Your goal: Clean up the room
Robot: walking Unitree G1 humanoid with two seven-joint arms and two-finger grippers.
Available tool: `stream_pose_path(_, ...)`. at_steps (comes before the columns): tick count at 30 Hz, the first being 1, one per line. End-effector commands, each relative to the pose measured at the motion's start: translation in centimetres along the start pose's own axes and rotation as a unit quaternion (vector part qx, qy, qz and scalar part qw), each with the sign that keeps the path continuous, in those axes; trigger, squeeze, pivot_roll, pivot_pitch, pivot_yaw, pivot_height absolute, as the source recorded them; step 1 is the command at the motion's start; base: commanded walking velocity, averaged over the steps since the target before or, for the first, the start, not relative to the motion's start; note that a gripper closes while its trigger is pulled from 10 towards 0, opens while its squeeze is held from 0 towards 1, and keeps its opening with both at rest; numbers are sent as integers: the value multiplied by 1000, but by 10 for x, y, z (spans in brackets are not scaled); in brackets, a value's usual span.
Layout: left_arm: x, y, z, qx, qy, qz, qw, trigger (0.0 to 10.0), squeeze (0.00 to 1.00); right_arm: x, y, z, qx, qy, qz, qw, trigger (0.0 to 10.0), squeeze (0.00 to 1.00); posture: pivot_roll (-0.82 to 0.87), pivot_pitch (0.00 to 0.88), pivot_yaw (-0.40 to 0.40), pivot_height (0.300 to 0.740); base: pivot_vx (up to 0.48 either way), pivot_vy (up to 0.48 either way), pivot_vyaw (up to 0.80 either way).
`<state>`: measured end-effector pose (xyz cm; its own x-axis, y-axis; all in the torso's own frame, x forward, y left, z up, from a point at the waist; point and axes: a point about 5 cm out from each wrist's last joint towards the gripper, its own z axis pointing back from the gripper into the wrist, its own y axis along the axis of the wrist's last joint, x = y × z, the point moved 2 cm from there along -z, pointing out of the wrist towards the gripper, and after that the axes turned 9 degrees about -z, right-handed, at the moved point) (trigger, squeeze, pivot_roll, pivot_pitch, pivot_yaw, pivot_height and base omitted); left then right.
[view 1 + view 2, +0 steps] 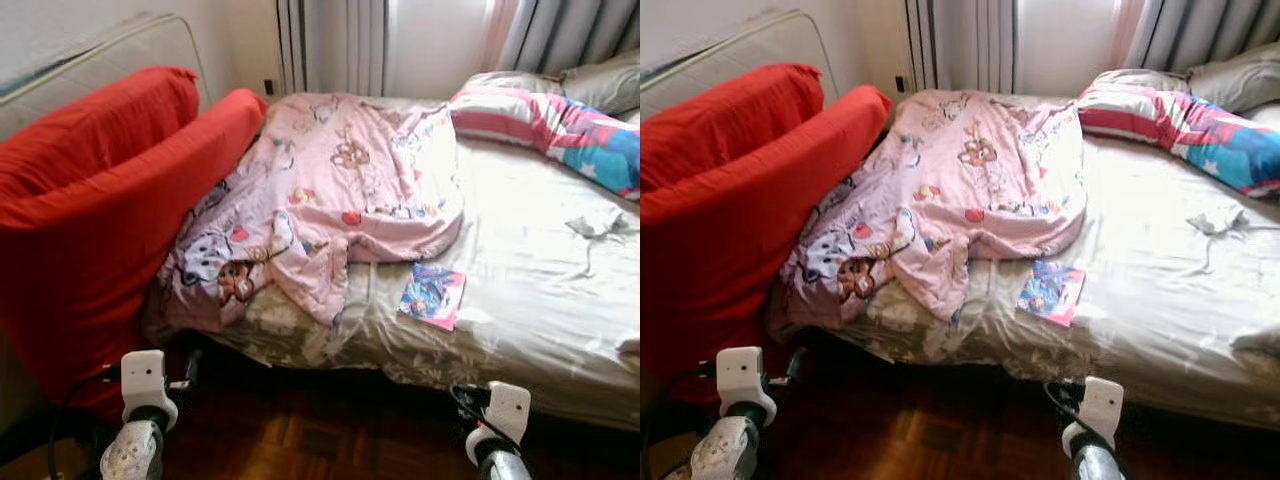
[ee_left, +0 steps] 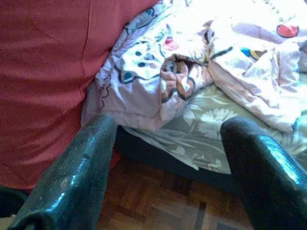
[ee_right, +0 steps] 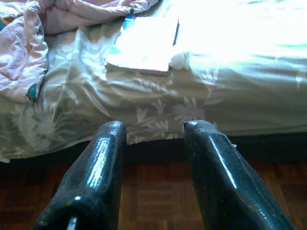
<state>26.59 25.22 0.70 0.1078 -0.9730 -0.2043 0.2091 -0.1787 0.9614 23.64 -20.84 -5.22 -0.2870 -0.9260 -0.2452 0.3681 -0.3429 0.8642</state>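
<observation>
Blanket (image 1: 340, 190), pink and crumpled, lies across the bed (image 1: 540, 300) beside the red cushions (image 1: 90, 230); a book (image 1: 432, 295) rests near the bed's edge. I see my left gripper (image 2: 165, 179) wide open, right gripper (image 3: 153, 172) parted, both empty above the wood floor (image 1: 300, 440).

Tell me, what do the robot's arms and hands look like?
Each silver arm ends in a boxy white wrist block with a black cable looping off it. The left gripper and right gripper each have two long, shiny black fingers with rounded tips, a bit scuffed.
</observation>
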Motion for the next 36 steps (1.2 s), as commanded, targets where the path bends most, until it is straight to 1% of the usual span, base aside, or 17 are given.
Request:
stream_pose_path(1, -1, 0, 0, -3, 1, 4, 1000, 10000, 0, -5, 2, -2, 3, 7, 2, 1000, 10000, 0, -10, 2, 41, 740, 330, 0, 0)
stream_pose_path(13, 4, 1, -3, -7, -6, 9, 1000, 10000, 0, -8, 5, -6, -1, 8, 7, 1000, 10000, 0, -10, 0, 44, 740, 333, 0, 0)
stream_pose_path(18, -1, 8, -8, 2, 4, 8, 1000, 10000, 0, -5, 9, -8, 3, -1, 7, 1000, 10000, 0, -4, 0, 45, 740, 332, 0, 0)
stream_pose_path(23, -3, 6, -7, 0, 10, 10, 1000, 10000, 0, -3, 11, -8, 4, -5, 5, 1000, 10000, 0, -7, 13, 42, 740, 331, 0, 0)
stream_pose_path(33, 1, 9, -7, 6, 11, 19, 1000, 10000, 0, -3, 15, -10, 12, -7, 9, 1000, 10000, 0, 0, 40, 33, 740, 322, 0, 0)
stream_pose_path(36, 5, 8, -8, 4, 0, 24, 1000, 10000, 0, -4, 18, -11, 17, -3, 17, 1000, 10000, 0, -1, 46, 29, 740, 0, 0, 0)
